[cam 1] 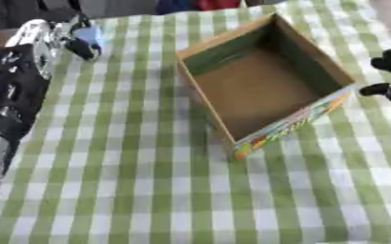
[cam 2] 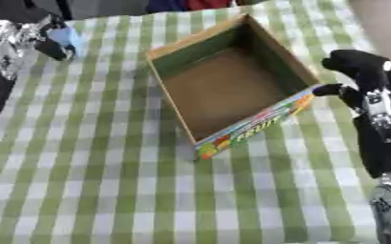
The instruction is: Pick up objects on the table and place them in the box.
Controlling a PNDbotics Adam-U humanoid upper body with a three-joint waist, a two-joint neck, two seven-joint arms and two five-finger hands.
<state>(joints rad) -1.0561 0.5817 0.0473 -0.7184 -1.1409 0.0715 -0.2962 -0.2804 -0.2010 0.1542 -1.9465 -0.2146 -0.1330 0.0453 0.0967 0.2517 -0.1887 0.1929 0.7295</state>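
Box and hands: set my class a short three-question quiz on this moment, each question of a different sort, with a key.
1. True or false: the box already holds an object.
2. Which hand holds the small light-blue thing? A) left hand B) right hand
3. Fill in: the tablecloth is checked in white and ____.

Key:
1. False; only its bare brown floor shows.
2. A; its fingers close on it at the table's far left, while the right hand sits by the box's right corner.
3. Green.
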